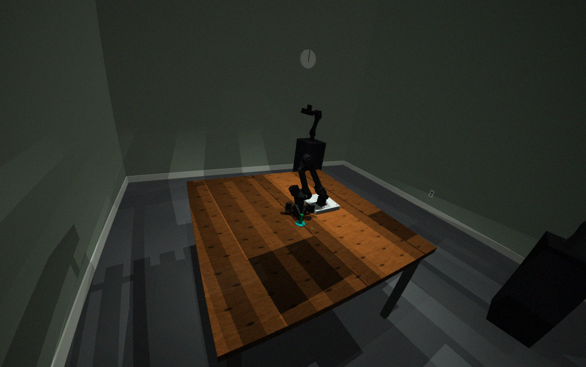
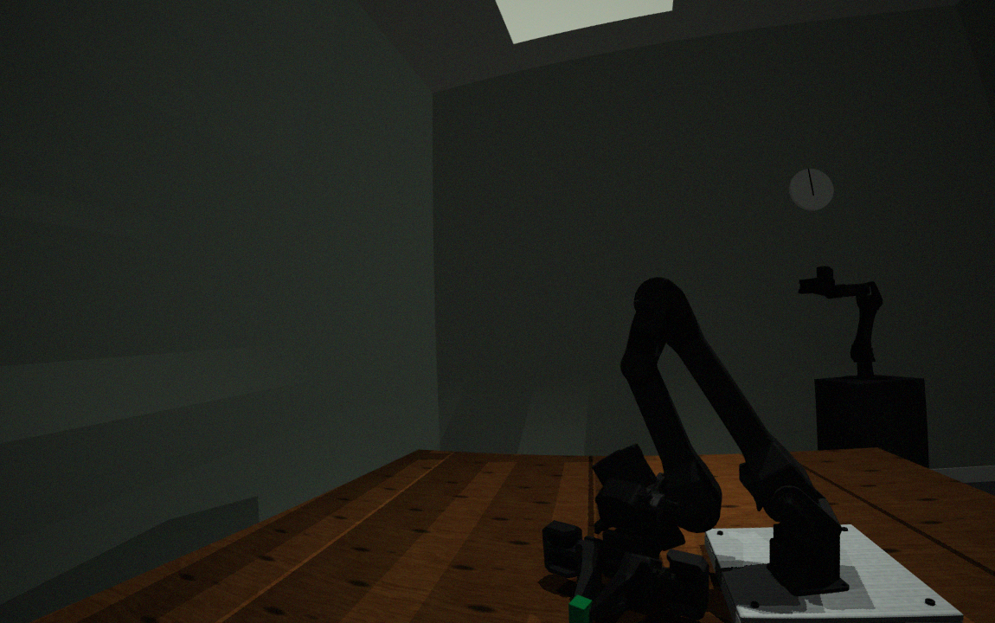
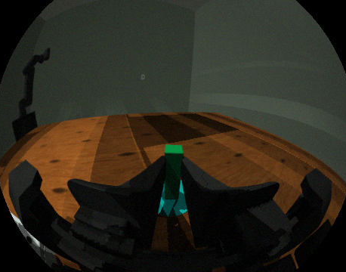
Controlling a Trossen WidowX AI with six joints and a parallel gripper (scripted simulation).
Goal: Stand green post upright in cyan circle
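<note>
Pincer (image 3: 173, 192) is clamping the green post (image 3: 173, 166) between nearly closed fingers, holding it upright low over the table (image 1: 331, 255). In the wrist view the post's lower end is sitting over the cyan circle (image 3: 173, 202); whether it is touching down is hard to tell. The arm (image 2: 671, 402) is folding over from its white base plate (image 2: 895, 588).
</note>
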